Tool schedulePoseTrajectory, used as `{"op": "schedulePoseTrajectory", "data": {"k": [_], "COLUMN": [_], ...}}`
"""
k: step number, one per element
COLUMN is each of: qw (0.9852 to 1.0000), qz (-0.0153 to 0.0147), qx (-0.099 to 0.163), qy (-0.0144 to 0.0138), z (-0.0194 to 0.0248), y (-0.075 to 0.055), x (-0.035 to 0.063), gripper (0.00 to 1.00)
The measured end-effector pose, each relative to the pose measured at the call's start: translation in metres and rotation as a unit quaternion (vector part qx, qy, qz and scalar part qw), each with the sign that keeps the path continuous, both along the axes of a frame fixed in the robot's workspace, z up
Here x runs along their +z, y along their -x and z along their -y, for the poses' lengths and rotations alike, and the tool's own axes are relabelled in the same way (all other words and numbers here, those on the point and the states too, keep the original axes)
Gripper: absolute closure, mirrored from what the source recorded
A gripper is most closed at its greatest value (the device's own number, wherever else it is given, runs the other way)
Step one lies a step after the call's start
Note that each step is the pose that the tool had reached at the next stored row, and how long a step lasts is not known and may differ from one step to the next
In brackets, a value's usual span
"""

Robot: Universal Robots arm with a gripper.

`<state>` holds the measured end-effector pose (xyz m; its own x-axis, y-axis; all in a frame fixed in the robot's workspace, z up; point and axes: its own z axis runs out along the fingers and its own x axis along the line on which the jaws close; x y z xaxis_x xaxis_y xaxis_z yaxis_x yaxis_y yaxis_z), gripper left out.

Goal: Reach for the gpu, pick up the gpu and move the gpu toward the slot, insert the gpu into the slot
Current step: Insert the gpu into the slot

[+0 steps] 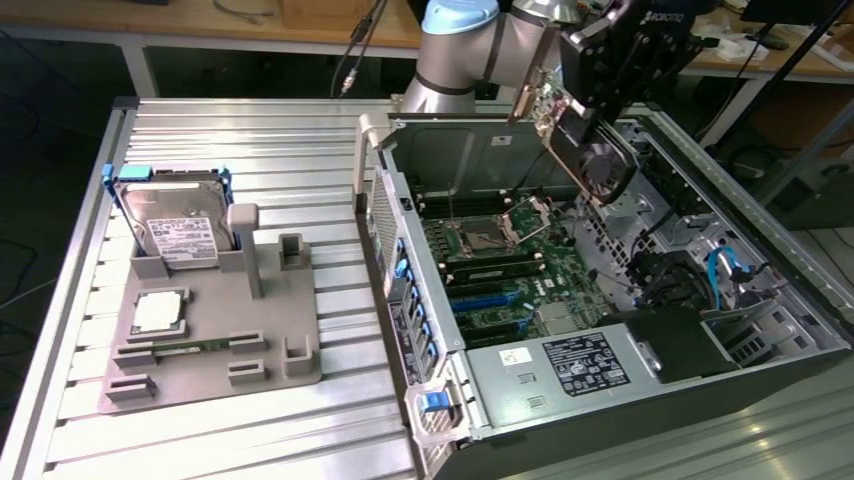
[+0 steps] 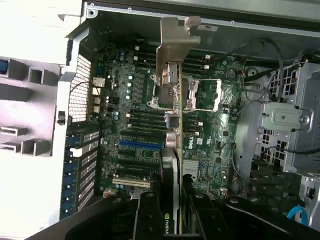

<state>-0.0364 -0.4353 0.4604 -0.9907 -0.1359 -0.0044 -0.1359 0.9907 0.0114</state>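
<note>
My gripper is shut on the gpu and holds it in the air over the open computer case. The card hangs above the green motherboard, apart from it. In the wrist view the gpu is edge-on, its silver end bracket at the far end, and the black fingers clamp its two faces near the camera. My gripper sits above the row of long expansion sockets; a blue slot lies just beside the card's edge line, also seen as the blue slot.
The silver processor socket and black memory sockets lie under the card. A power supply and a drive cage bound the case. On the exterior view's left, a grey fixture holds a hard drive and a memory stick.
</note>
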Motion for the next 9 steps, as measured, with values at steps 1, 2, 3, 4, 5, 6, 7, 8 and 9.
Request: {"op": "schedulePoseTrajectory", "data": {"k": [1, 2, 3, 4, 5, 6, 7, 8, 9], "qw": [1.0000, 0.9998, 0.9996, 0.9993, 0.9988, 0.9983, 0.9976, 0.9969, 0.9950], "qz": [0.0000, 0.0000, 0.0000, 0.0000, 0.0000, 0.0000, 0.0000, 0.0000, 0.0000], "qx": [0.009, 0.019, 0.029, 0.038, 0.049, 0.058, 0.070, 0.079, 0.100], "qy": [0.0000, 0.0000, 0.0000, 0.0000, 0.0000, 0.0000, 0.0000, 0.0000, 0.0000], "z": [0.0000, 0.0000, 0.0000, 0.0000, 0.0000, 0.0000, 0.0000, 0.0000, 0.0000], "y": [0.0000, 0.0000, 0.0000, 0.0000, 0.0000, 0.0000, 0.0000, 0.0000, 0.0000], "x": [0.0000, 0.0000, 0.0000, 0.0000, 0.0000, 0.0000, 0.0000, 0.0000, 0.0000], "gripper": [0.73, 0.73, 0.73, 0.73, 0.73, 0.73, 0.73, 0.73, 0.73]}}
